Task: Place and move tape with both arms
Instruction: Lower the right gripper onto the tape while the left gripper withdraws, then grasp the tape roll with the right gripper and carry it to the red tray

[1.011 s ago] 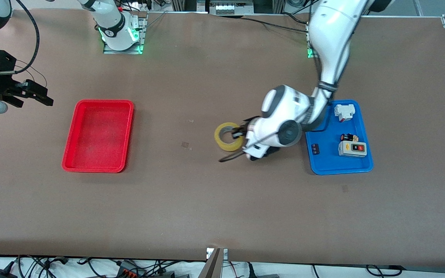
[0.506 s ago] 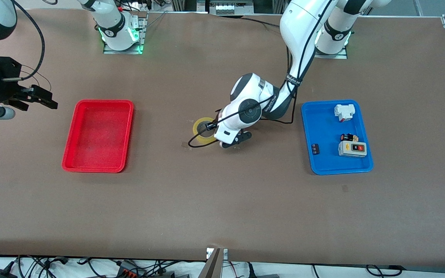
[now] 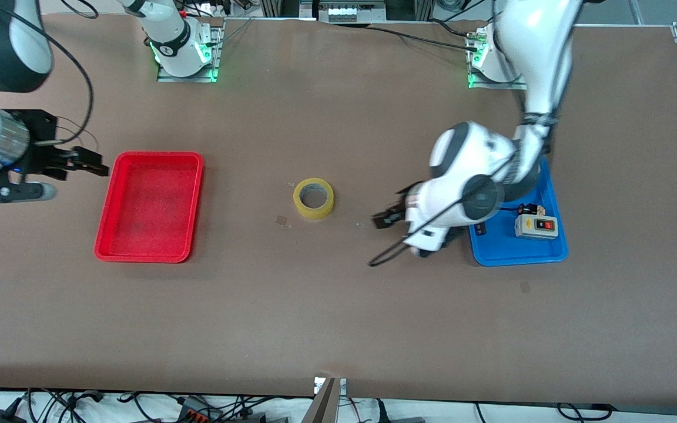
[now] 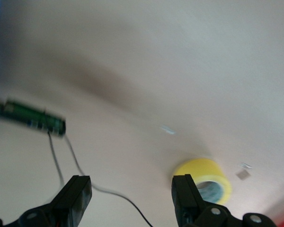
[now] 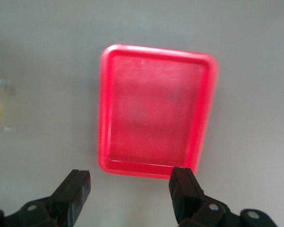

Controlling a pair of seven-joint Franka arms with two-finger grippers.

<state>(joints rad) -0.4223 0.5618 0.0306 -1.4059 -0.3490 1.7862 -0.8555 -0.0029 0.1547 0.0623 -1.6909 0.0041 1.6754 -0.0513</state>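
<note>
The ring-shaped roll of translucent yellow tape is lying flat on the brown desk. The left claw, fingers wide, is hanging beside the tape, empty. The right claw, spread wide, is waiting well apart from it.

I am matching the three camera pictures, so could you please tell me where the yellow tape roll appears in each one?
Front view: the tape lies flat on the table between the two trays.
Left wrist view: low in the picture, beside one finger.
Right wrist view: a yellow sliver at the edge.
Shared landmark: the red tray.
</note>
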